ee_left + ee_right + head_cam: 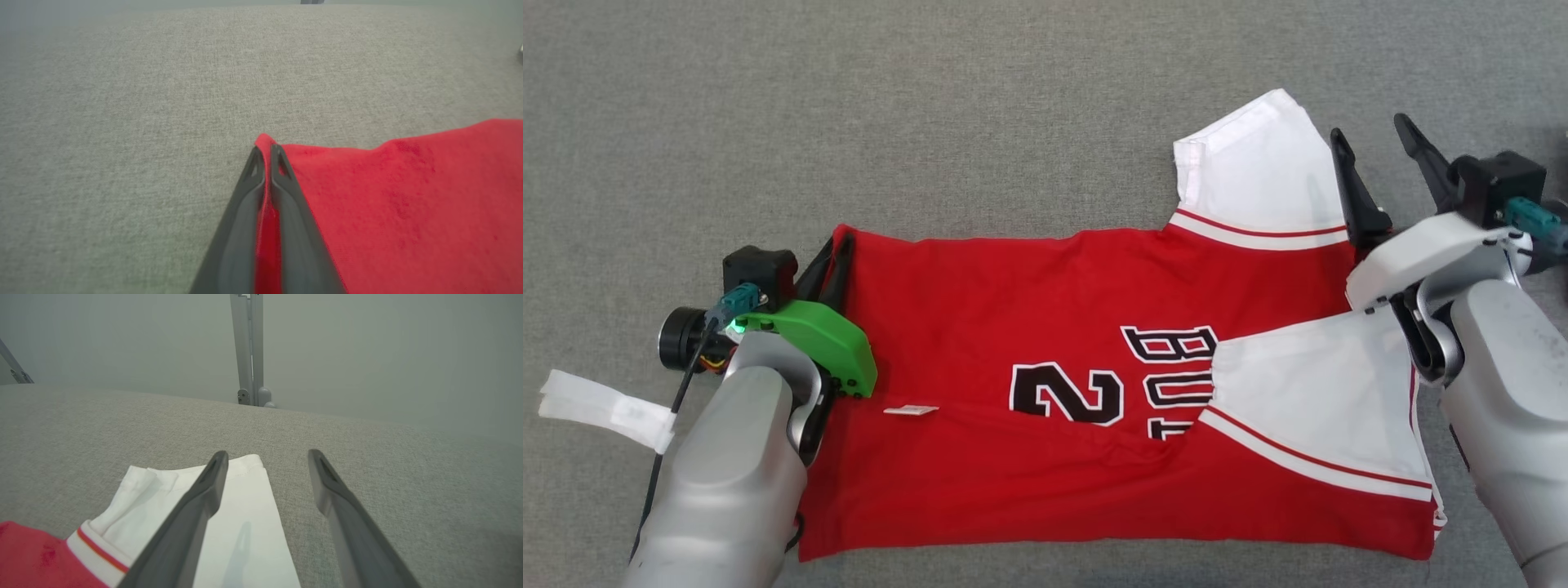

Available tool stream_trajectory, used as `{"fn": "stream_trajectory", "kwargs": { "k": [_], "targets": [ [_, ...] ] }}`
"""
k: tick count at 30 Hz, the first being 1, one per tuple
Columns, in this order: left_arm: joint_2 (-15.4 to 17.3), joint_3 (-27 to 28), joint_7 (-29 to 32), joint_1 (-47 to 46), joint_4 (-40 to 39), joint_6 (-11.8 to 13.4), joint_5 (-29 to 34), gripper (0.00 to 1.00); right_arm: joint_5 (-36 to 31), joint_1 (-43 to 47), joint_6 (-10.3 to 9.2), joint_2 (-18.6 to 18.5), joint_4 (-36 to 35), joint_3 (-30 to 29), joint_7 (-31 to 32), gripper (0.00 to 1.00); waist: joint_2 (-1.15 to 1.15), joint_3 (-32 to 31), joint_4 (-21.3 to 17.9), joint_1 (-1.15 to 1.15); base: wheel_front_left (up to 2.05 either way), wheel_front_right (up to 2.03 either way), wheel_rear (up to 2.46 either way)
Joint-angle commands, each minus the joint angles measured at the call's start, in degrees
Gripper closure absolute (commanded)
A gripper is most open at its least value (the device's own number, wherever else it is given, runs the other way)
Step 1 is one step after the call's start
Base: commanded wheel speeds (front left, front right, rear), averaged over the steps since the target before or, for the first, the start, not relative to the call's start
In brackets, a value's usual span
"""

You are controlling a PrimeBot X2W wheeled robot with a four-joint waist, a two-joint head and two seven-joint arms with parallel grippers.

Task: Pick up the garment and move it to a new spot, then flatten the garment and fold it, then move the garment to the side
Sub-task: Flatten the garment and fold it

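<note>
At the scene's left, pinches the far-left corner of the garment (1029, 310) (388, 204) in the clenched left end effector (837, 245) (265, 151). On the right, holds the right end effector (1372, 135) (267, 455) released, fingers (192, 514) spread, by the edge of the far white sleeve (1258, 163) (249, 506). Has garment lying flat on the grey bench (1013, 122), near sleeve (1307, 392) folded inward.

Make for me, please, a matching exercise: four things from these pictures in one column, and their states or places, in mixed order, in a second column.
Things:
1. left gripper
2. right gripper
3. near sleeve
4. white strip

States:
A. open, at the edge of the far sleeve
B. folded over the front of the jersey
C. shut on the red corner
D. on the grey cloth, apart from the rest

Pairs: 1-C, 2-A, 3-B, 4-D.
</note>
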Motion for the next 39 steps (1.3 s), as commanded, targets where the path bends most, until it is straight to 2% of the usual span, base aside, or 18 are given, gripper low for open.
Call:
{"fn": "stream_trajectory", "kwargs": {
  "k": [1, 6, 15, 16, 18, 19, 26, 33, 39],
  "targets": [
    [0.34, 0.05, 0.03, -1.17, -0.50, 0.04, -0.38, 1.00, 0.50, -1.53, -0.05, -0.33, 0.64, 0.70, 0.57, 0.00, 0.00, 0.79, 0.89, 0.00, 0.00, 0.00, 0.00],
    [-0.96, -1.19, 0.02, -2.26, -2.69, 0.04, 0.08, 1.00, 2.20, -9.74, -0.06, -2.23, 7.40, 4.54, 6.44, 0.00, 0.00, 2.54, 3.36, 0.00, 0.00, 0.00, 0.00],
    [-2.79, -3.32, 0.02, -3.23, -3.90, 0.03, -0.50, 1.00, 6.34, -17.63, -0.06, -3.58, 18.03, 11.75, 16.86, 0.00, 0.00, 4.24, 6.17, 0.00, 0.00, 0.00, 0.00],
    [-2.90, -3.50, 0.02, -3.28, -3.96, 0.03, -0.58, 1.00, 6.74, -18.06, -0.06, -3.66, 18.84, 12.34, 17.36, 0.05, 0.00, 4.28, 6.29, 0.00, 0.00, 0.00, 0.00],
    [-2.90, -3.76, 0.02, -3.32, -4.01, 0.03, -0.80, 1.00, 7.59, -18.46, -0.05, -3.62, 20.27, 13.26, 17.73, 0.86, 0.00, 4.28, 6.37, 0.00, 0.00, 0.00, 0.00],
    [-2.88, -3.89, 0.02, -3.39, -4.08, 0.03, -0.92, 1.00, 7.85, -18.75, -0.05, -3.68, 20.72, 13.69, 17.36, 1.00, 0.00, 4.27, 6.33, 0.00, 0.00, 0.00, 0.00],
    [-1.68, -2.81, 0.02, -3.58, -5.84, 0.03, -0.28, 1.00, 7.80, -21.60, -0.08, -4.88, 24.01, 13.95, 10.68, 1.00, 0.00, 3.21, 5.58, 0.00, 0.00, 0.00, 0.00],
    [-0.39, 0.88, 0.02, 0.50, -9.88, 0.07, 1.67, 1.00, 7.69, -20.36, -0.08, -3.12, 27.71, 11.80, 0.83, 1.00, 0.00, -1.05, 3.44, 0.00, 0.00, 0.00, 0.00],
    [0.17, 4.05, 0.03, 6.36, -13.35, 0.07, 3.55, 1.00, 8.32, -16.56, -0.08, -1.89, 26.19, 9.90, -1.32, 1.00, 0.00, -5.44, 1.47, 0.00, 0.00, 0.00, 0.00]
  ]
}}
